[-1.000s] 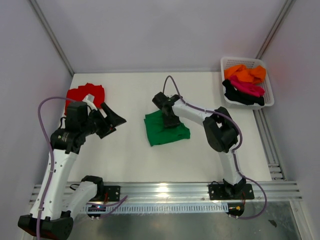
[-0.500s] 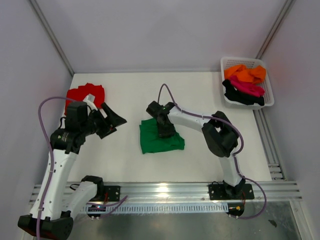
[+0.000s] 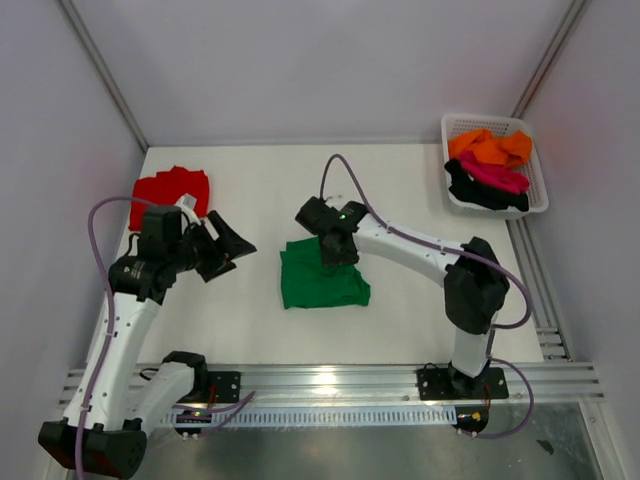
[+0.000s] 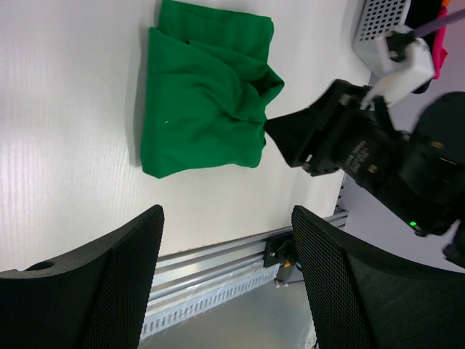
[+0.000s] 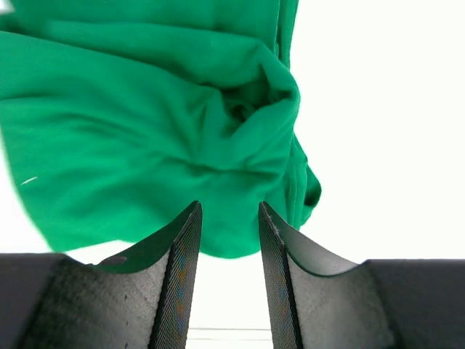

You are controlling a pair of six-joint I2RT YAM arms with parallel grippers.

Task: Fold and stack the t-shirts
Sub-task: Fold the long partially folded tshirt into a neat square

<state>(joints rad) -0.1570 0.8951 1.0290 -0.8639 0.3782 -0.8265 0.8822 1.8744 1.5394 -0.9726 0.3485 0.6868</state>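
Where the top view gives the layout, the green shirt (image 3: 320,288) lies loosely folded, roughly square, near the middle of the table (image 3: 260,190). The red shirt (image 3: 168,188) lies at the far left, well apart from it. The basket (image 3: 497,211) stands at the far right corner and holds the orange shirt (image 3: 488,147), the magenta shirt (image 3: 492,175) and the black shirt (image 3: 475,192).

The right gripper (image 3: 338,250) is over the far right part of the green shirt. From above, its jaw state is hard to read. The right wrist view settles it: the two fingers (image 5: 182,283) stand partly apart and parallel, with nothing gripped between them. Bare table and the shirt's edge show through the gap. That view also shows a bunched knot of folds just beyond the fingertips, which the top view flattens.

The left gripper (image 3: 238,253) hangs left of the green shirt, between it and the red shirt, touching neither. Its jaws are wide open and hold nothing. The left wrist view confirms this: table and the whole green shirt show between its fingers (image 4: 120,283). Only this view shows the right gripper from the side, its tip just beside the shirt's bunched edge. Whether it touches the cloth cannot be told.
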